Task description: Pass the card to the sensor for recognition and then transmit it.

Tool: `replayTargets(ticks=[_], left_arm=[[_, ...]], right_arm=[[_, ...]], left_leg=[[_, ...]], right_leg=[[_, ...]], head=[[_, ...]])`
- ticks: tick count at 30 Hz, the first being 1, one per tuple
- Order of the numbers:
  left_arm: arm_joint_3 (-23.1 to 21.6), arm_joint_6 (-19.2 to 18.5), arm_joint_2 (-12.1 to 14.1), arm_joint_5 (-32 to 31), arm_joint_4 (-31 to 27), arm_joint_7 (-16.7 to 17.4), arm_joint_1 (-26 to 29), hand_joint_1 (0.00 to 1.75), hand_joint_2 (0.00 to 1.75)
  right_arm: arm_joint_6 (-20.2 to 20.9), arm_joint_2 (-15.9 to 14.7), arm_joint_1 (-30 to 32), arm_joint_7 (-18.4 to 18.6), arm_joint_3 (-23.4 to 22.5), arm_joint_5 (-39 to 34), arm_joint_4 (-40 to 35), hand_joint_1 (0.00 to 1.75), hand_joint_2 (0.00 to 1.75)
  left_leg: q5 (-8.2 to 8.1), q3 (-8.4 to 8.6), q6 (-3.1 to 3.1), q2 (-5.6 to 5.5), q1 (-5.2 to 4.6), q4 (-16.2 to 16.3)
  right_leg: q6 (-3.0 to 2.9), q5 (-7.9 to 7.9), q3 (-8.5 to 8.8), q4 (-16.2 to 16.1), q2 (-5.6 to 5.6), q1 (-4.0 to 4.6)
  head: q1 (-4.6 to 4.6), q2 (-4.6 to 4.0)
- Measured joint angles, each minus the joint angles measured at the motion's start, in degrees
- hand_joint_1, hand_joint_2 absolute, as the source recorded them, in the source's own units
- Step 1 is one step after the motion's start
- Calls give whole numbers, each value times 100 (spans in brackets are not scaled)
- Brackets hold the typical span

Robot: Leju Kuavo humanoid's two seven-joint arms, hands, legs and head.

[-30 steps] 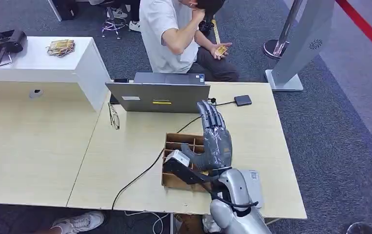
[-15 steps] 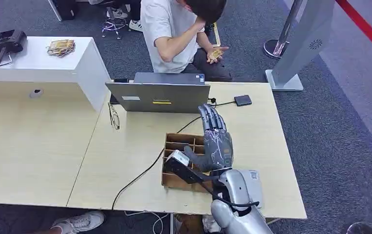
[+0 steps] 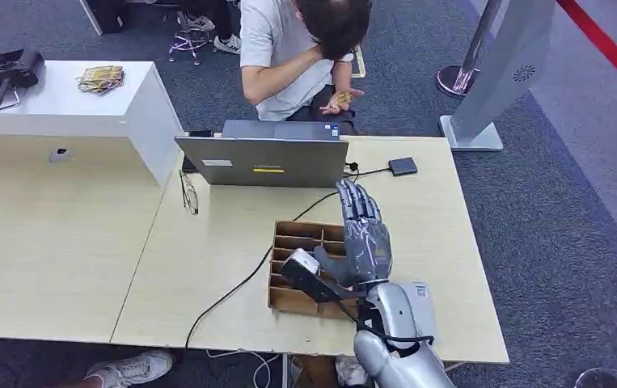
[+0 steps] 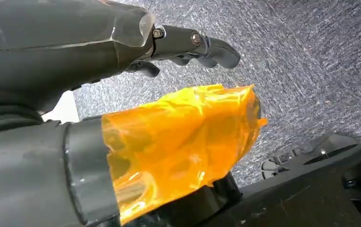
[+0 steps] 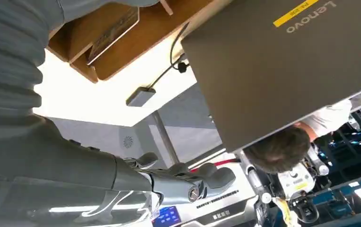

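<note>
The right hand is hanging over the pale wooden table, fingers stretched out flat and apart, gripping nothing — an unclenched hand, its thumb jutting to the side. It is sitting directly above the brown compartment box, covering the box's right-hand cells, while its fingertips are reaching past the far edge of the box toward the grey laptop. A card is lying flat in one of the box's cells (the right wrist view is showing it as a dark rectangle against the wood; which cell cannot be told). At the robot's wrist a black bracket with a white-ended camera block is sticking out over the box's near side. A black cable is running from the laptop's side across the table and off the near edge, and a second cable is leading to a small dark sensor pad lying near the far right corner. A pair of glasses is resting just left of the laptop. Behind the table a person in a light shirt is sitting bent forward, holding something small and yellowish in one palm — too small to name. The left hand is hanging down over grey carpet, its thumb wrapped in orange tape, fingers curled a little with nothing in them; it is not clenched.
</note>
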Motion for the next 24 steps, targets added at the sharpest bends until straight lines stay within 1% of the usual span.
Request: replayTargets(ticks=[6, 24], left_arm=[[0, 0, 0, -7, 0, 2, 0, 0, 0], [0, 0, 0, -15, 0, 18, 0, 0, 0]], right_arm=[[-42, -2, 1, 74, -74, 96, 96, 0, 175], [-44, -13, 10, 98, -183, 175, 308, 0, 175]], left_leg=[[0, 0, 0, 0, 0, 0], [0, 0, 0, 0, 0, 0]], right_leg=[[0, 0, 0, 0, 0, 0], [0, 0, -1, -1, 0, 0]], head=[[0, 0], [0, 0]])
